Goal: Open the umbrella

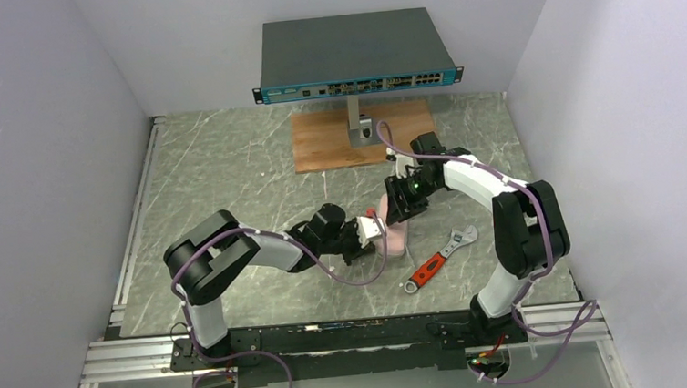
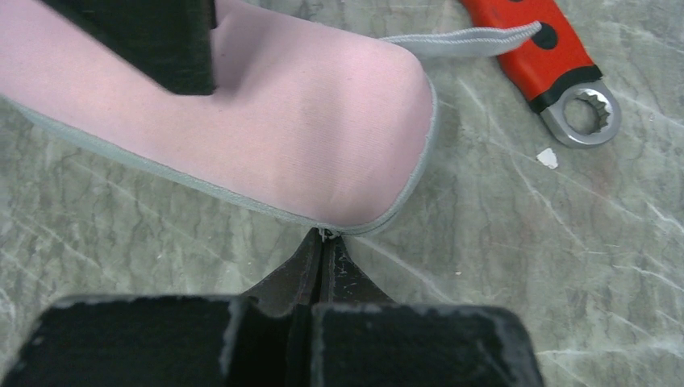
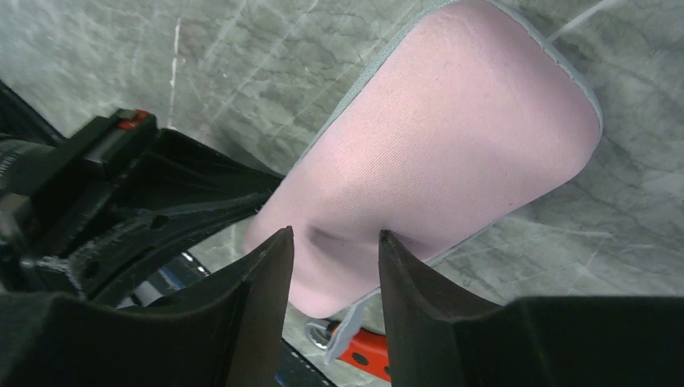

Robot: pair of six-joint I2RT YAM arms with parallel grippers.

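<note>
The umbrella (image 1: 396, 238) is a collapsed pale pink roll with a grey-trimmed edge, lying between the two arms at mid-table. In the left wrist view (image 2: 282, 121) it fills the upper half, and its grey loop (image 2: 468, 36) trails toward the wrench. My left gripper (image 1: 370, 231) is shut, its tips (image 2: 327, 238) pinching the grey seam at the roll's edge. My right gripper (image 1: 402, 210) comes in from the far side. Its fingers (image 3: 332, 235) straddle the pink fabric (image 3: 452, 145) and dent it. The shaft and handle are hidden.
A red-handled wrench (image 1: 436, 261) lies just right of the umbrella, and also shows in the left wrist view (image 2: 556, 56) and the right wrist view (image 3: 367, 351). A network switch (image 1: 355, 56) stands on a post over a wooden board (image 1: 336, 144) at the back. White walls enclose the sides.
</note>
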